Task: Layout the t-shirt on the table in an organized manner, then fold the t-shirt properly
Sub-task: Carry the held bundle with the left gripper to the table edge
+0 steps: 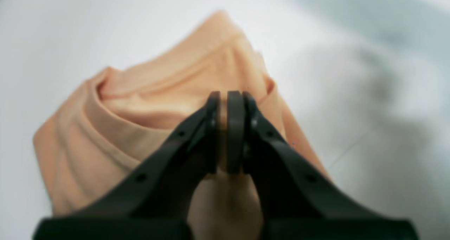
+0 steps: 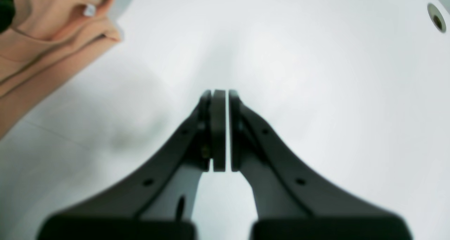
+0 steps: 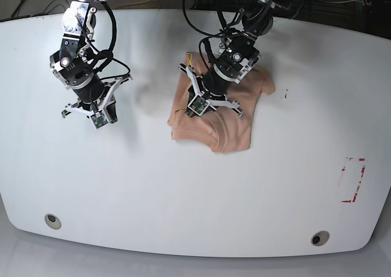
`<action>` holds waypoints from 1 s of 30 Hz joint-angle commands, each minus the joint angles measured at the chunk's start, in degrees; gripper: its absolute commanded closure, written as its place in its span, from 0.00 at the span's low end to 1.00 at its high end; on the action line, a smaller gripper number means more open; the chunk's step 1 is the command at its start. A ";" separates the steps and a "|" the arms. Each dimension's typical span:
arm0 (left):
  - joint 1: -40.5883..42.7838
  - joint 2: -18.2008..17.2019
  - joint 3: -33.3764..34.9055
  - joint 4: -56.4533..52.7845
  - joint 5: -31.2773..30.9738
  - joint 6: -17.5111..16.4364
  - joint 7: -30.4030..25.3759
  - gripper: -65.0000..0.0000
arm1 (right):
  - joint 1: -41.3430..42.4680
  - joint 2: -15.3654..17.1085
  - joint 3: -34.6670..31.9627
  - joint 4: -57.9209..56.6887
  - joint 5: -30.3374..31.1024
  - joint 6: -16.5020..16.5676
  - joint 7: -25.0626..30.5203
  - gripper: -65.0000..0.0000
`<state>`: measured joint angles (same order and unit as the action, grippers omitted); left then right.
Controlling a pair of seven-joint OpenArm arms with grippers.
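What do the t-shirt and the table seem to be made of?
The t-shirt: soft matte knit, likely cotton; it bunches in folds and shows a ribbed collar. The table: hard, smooth white top with a slight sheen, probably laminate or plastic; it carries soft glare and shadows.

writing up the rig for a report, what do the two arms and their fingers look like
Both arms are black, jointed, with white bracket plates near the wrists and black cables looping along them. The left gripper and right gripper look alike: matte black fingers with flat pads, curving out to wide bases with small round holes.
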<state>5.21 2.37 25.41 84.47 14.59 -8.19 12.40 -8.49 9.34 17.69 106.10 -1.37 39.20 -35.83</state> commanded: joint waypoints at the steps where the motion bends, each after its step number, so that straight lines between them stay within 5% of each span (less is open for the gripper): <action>1: -0.51 0.40 -0.49 -0.29 1.37 0.32 0.39 0.96 | 0.54 0.37 0.20 2.16 0.53 0.05 1.50 0.98; 18: 0.81 -5.67 -12.00 -1.70 1.98 -0.39 4.34 0.96 | -1.66 -0.42 0.11 4.36 0.53 0.05 1.42 0.98; 30: 3.45 -8.57 -29.85 1.29 2.33 -15.86 4.43 0.96 | -4.65 -2.09 -0.07 6.47 0.53 0.14 1.42 0.98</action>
<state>7.55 -4.93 -2.83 84.68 15.42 -22.92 14.06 -13.08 7.90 17.39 111.24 -1.30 39.44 -35.57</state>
